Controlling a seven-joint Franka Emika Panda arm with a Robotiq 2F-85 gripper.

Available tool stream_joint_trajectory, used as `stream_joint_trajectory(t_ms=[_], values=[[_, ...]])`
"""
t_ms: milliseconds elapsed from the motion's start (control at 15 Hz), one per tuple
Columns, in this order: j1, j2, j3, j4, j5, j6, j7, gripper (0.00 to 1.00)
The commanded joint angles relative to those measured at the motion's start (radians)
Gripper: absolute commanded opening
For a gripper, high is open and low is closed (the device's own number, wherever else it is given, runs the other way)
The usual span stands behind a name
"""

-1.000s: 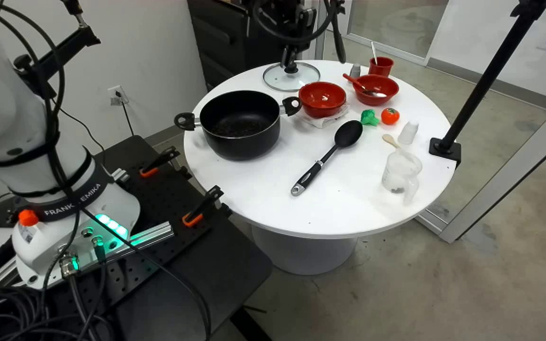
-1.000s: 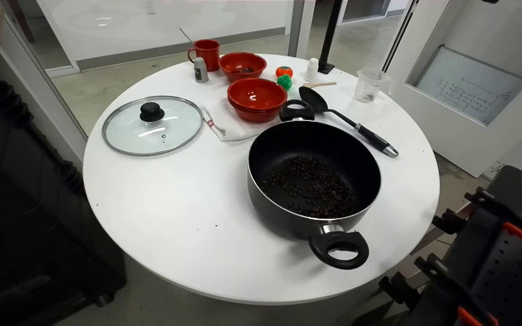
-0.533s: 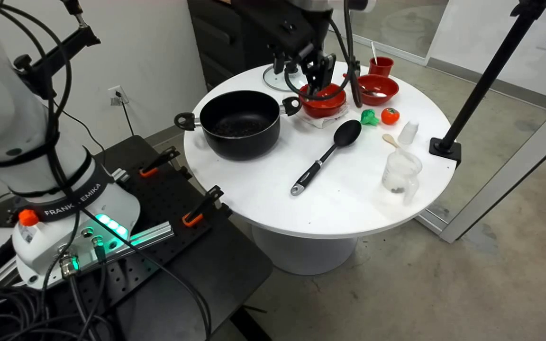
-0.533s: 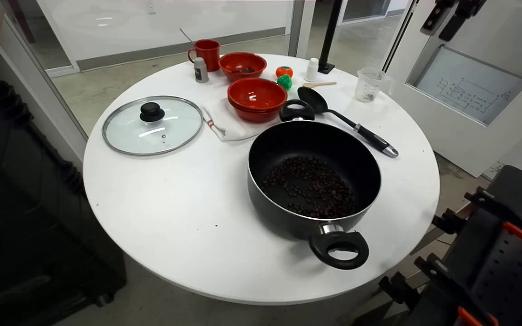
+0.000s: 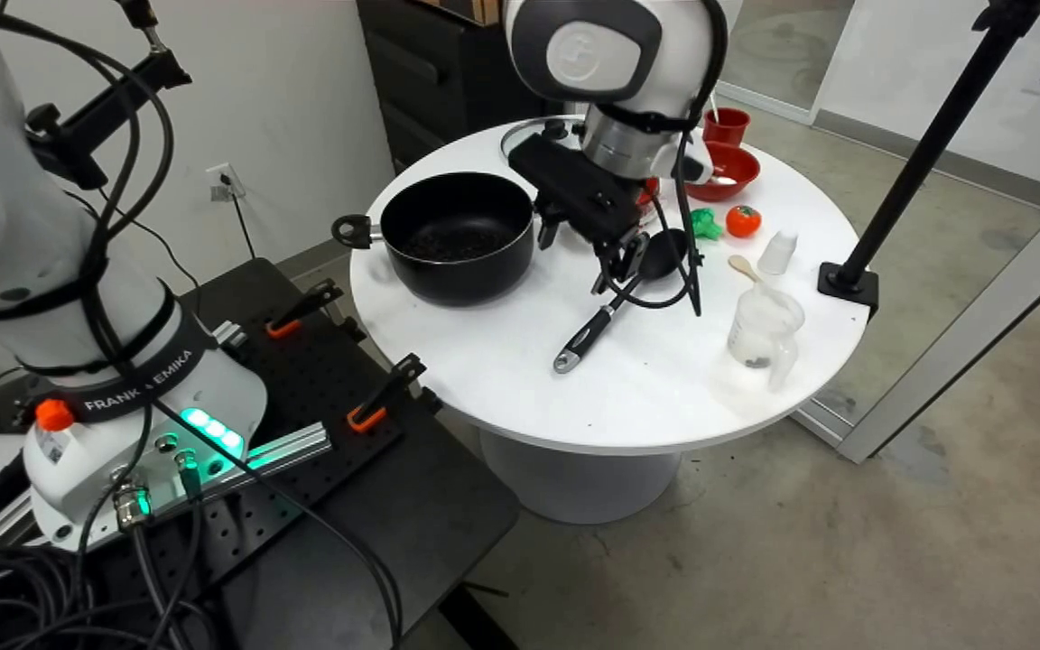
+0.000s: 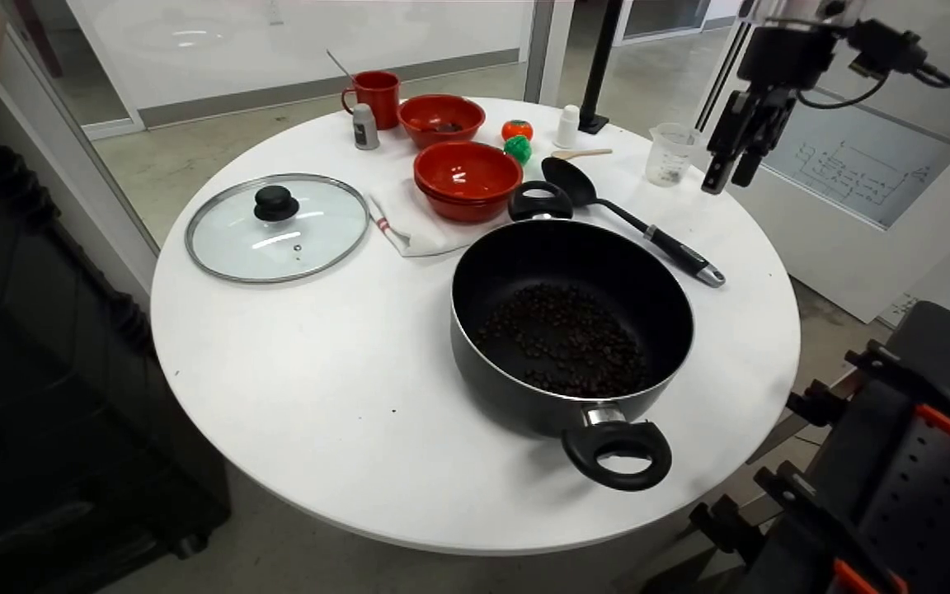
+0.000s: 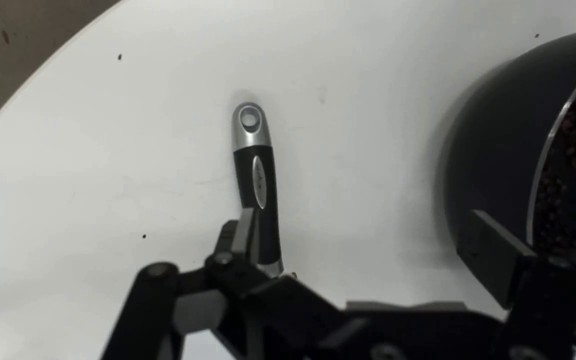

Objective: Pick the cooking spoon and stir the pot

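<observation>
The black cooking spoon lies on the white table beside the pot, in both exterior views [image 5: 587, 336] [image 6: 676, 251]. Its handle, with a silver end, shows in the wrist view [image 7: 258, 175]; its head is out of view there. The wide black pot [image 5: 462, 282] stands upright with dark beans on its bottom, also in an exterior view [image 6: 516, 392] and at the right of the wrist view [image 7: 493, 140]. My gripper [image 7: 363, 225] is open and empty above the table, between spoon and pot in an exterior view [image 5: 574, 262]. It also shows in an exterior view [image 6: 729, 181].
Stacked red bowls [image 6: 465, 206] on a cloth stand behind the pot. A glass lid [image 6: 277, 247] lies on the table. A clear measuring cup [image 5: 759, 334], a white shaker [image 5: 777, 253], a toy tomato [image 5: 743, 221] and a clamped black pole [image 5: 922, 135] are near the far edge.
The arm has swung in and down. My gripper has come from over the lid and bowls to above the area of spoon and pot. The objects on the table have not visibly moved.
</observation>
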Motion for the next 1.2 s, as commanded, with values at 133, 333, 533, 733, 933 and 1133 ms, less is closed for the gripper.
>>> stream_joint_trajectory(t_ms=[133,333,533,733,933,1133], values=[[-0.116,0.272,0.118,0.132,-0.029,0.21,0.03,1.0],[-0.148,0.353,0.143,0.146,-0.085,0.251,0.057,1.0],[-0.167,0.397,0.156,0.146,-0.146,0.276,0.076,1.0],[-0.189,0.394,0.174,0.135,-0.182,0.304,0.089,1.0],[-0.233,0.365,0.214,0.097,-0.163,0.362,0.07,1.0],[-0.278,0.34,0.253,0.047,-0.159,0.425,0.053,1.0]])
